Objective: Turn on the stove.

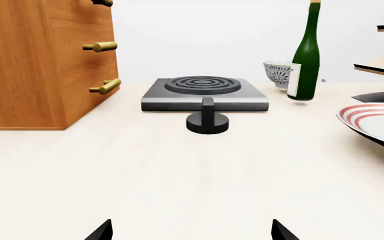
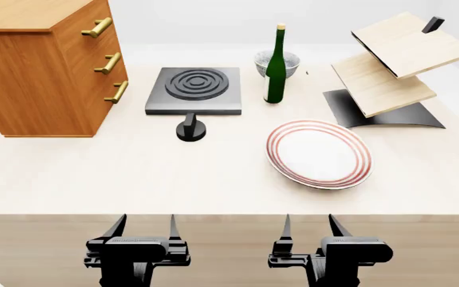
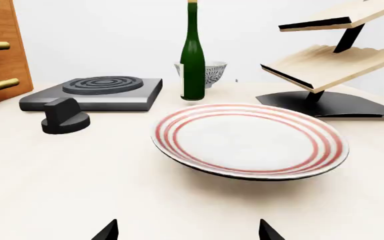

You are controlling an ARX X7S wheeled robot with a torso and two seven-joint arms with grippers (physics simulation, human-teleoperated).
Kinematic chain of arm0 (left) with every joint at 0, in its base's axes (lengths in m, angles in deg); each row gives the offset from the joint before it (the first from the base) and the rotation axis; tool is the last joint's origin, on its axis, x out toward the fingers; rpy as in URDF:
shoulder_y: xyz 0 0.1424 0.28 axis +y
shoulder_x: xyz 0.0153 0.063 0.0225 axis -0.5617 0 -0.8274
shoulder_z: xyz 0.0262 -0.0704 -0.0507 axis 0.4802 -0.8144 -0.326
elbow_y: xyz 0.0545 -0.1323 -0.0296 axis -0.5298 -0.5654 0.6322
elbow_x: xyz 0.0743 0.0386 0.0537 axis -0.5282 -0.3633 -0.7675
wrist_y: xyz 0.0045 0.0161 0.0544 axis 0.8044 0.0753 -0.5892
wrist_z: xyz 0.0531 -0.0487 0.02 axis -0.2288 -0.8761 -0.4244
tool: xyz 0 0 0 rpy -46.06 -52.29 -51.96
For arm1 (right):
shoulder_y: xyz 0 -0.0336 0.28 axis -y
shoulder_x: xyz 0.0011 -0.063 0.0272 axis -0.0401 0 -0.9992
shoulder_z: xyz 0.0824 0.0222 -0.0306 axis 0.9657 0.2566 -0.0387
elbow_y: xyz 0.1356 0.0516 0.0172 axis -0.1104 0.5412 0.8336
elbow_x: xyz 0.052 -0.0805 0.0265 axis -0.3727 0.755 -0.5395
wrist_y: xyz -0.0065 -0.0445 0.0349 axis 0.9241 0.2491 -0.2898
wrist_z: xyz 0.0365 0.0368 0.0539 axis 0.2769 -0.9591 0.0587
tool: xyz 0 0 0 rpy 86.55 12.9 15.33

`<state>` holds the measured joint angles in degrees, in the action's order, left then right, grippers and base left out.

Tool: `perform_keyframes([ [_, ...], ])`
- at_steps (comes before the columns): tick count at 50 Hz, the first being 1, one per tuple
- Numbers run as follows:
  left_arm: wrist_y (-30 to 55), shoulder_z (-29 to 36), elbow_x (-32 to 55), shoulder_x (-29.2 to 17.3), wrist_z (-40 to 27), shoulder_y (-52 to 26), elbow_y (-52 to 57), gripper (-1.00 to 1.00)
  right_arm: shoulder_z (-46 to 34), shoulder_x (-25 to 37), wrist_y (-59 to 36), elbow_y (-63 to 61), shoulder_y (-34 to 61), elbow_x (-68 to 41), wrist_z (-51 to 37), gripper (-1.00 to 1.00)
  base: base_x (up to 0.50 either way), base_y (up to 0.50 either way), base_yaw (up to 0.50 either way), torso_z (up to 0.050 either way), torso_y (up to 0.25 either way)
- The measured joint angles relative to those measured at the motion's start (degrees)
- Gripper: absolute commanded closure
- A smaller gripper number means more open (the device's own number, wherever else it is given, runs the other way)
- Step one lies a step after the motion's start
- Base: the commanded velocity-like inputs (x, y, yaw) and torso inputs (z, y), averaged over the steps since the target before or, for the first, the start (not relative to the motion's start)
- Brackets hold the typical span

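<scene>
From the head camera I see both claws parked at the near edge of the table: my left gripper and right gripper each have their fingers spread apart with nothing between them. The stove sits toward the back of the table with its burner rings dark, and its black knob stands just in front of it. My left wrist camera looks straight at that knob, upright, with the wooden drawer cabinet to one side. The right wrist camera mostly shows the red-ringed plate, which is tilted, with the green bottle and patterned bowl behind it. The tabletop is pale cream and the wall behind is plain white. A tilted wooden rack stands at the far right.
</scene>
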<state>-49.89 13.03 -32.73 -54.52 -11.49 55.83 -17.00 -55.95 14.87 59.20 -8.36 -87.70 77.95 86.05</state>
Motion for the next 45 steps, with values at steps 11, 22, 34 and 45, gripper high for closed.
perform_keyframes([
  [11,-1.1,1.2,0.9,-1.1,-1.5,0.0,-0.3,-1.0,-1.6,1.3,0.8,-0.4,-0.2,-1.7,-1.4,-1.0,0.0,0.0,0.0,0.0,0.0],
  [22,0.0,2.6,2.4,-2.5,-3.2,-0.5,0.9,-1.0,-2.9,2.7,0.9,-1.0,0.2,-2.8,-3.3,-1.0,0.0,0.0,0.0,0.0,0.0],
  [34,26.2,0.2,11.5,-5.6,-5.3,-5.8,24.3,-1.0,-3.0,6.3,-22.1,-23.1,4.1,-5.4,-5.2,-1.0,0.0,0.0,0.0,0.0,0.0],
  [45,44.9,-4.2,19.4,-6.9,-7.8,-10.8,38.9,-1.0,-1.1,8.0,-39.2,-38.8,7.6,-8.8,-6.2,-1.0,0.0,0.0,0.0,0.0,0.0],
])
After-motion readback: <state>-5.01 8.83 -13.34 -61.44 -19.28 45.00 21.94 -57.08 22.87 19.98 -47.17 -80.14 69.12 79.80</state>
